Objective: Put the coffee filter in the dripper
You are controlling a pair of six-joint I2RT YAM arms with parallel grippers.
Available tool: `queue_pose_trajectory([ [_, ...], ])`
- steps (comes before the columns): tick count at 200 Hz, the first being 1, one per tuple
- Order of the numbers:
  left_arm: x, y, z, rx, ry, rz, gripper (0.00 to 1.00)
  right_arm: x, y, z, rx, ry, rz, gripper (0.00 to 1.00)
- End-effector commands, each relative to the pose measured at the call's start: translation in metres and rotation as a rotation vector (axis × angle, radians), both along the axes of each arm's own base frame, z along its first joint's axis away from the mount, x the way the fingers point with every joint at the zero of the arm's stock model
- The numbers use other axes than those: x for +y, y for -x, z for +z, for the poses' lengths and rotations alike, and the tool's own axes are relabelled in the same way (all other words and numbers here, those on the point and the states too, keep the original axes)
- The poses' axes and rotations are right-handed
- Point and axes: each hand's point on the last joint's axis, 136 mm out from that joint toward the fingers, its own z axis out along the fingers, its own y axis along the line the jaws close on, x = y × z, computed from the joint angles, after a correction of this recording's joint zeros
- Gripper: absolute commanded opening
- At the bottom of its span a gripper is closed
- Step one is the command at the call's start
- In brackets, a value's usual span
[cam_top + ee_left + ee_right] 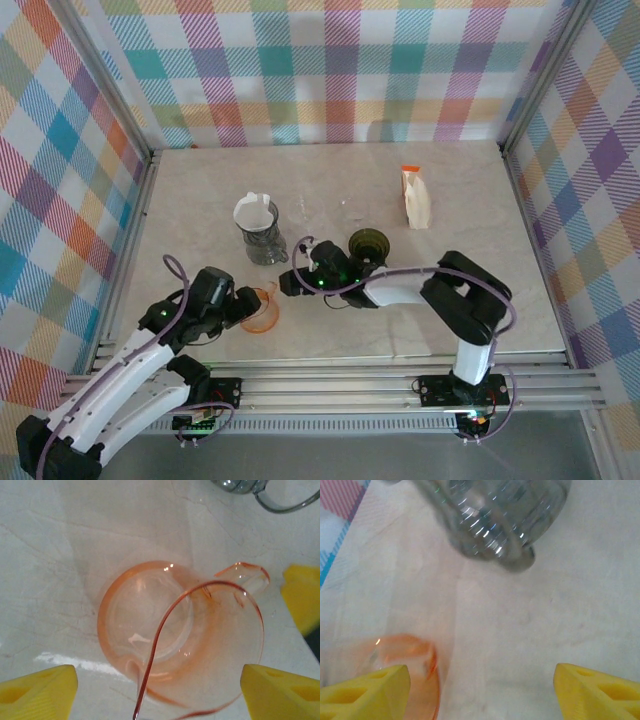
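The white filter is sitting in the glass dripper, about 12 o'clock from the orange cup. The left hand is spread wide either side of that cup. The right hand is spread too, with nothing in it.

A white filter sits inside the clear dripper.

Both are the same build: left arm of white shell links and black joint housings, right arm of matching white links and black joints, each trailing a thin lavender cable loop. Small green status lights glow on the right wrist. The yellow plastic wedge fingers have recessed oblong slots moulded into their faces.
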Motion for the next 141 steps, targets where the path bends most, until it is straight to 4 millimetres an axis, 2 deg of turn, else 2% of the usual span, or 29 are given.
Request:
queue_pose_trajectory([
  [1, 0.016, -0.02, 0.005, -0.059, -0.14, 0.014, 0.86, -0.014, 0.015, 0.022, -0.029, -0.029, 0.006, 0.76],
  [19, 0.016, -0.03, 0.002, -0.061, -0.187, -0.003, 0.85, -0.032, 0.027, 0.032, -0.036, -0.006, 0.006, 0.76],
  [40, 0.002, -0.04, -0.004, -0.069, -0.143, -0.032, 0.86, -0.056, 0.038, 0.051, -0.066, 0.012, -0.011, 0.76],
  [63, -0.018, -0.048, -0.007, -0.084, -0.076, -0.087, 0.87, -0.091, 0.042, 0.071, -0.114, 0.089, -0.069, 0.77],
  [81, -0.032, -0.05, -0.009, -0.083, -0.026, -0.133, 0.88, -0.125, 0.036, 0.078, -0.141, 0.197, -0.149, 0.76],
  [100, -0.046, -0.05, -0.012, -0.072, 0.019, -0.173, 0.87, -0.152, 0.028, 0.084, -0.135, 0.212, -0.216, 0.75],
  [120, -0.06, -0.049, -0.015, -0.069, 0.052, -0.215, 0.87, -0.169, 0.018, 0.091, -0.132, 0.204, -0.257, 0.74],
  [141, -0.081, -0.047, -0.014, -0.08, 0.076, -0.275, 0.86, -0.177, 0.007, 0.092, -0.116, 0.222, -0.271, 0.73],
])
